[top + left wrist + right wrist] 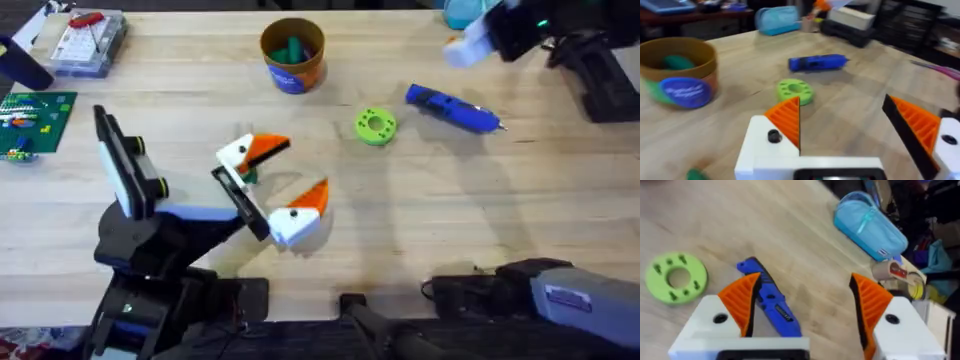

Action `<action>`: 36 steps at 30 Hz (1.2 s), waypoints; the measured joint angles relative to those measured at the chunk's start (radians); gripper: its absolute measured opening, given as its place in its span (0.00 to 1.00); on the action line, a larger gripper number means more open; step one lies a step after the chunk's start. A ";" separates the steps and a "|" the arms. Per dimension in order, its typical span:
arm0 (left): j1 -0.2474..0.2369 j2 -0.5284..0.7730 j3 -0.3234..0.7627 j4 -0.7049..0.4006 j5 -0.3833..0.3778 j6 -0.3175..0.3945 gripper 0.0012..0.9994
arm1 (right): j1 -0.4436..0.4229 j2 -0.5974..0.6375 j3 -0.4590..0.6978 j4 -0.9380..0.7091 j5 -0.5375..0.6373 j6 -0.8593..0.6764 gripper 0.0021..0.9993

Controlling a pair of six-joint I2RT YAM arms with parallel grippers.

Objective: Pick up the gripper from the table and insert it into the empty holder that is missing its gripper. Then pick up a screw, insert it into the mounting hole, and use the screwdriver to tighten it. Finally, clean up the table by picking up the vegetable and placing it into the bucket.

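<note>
table (420, 230) of pale wood, seen from overhead, with my two arms based at its near edge. my left gripper (283, 178) hangs over the middle of the table, its white fingers with orange pads spread wide and grasping nothing. my right gripper (802, 312) is likewise released, its orange pads (740, 300) standing far apart; between them, lower down, lies the screwdriver (452, 109). the screwdriver, blue, rests flat on the wood toward the far right, apart from both grippers. just beside it, toward the middle, lies a flat green disc (376, 126) with holes. the bucket (293, 55), brown-orange with a blue label, stands upright at the far middle of the table and holds something green (292, 49). a green circuit board (30, 118) and a clear box (88, 42) sit at the far left. a pale blue pouch (869, 225) lies beyond the screwdriver
</note>
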 joint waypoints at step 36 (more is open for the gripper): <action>0.002 1.248 1.035 -0.970 -0.678 0.145 0.99 | 0.001 -0.683 -0.088 -0.636 -0.122 0.560 1.00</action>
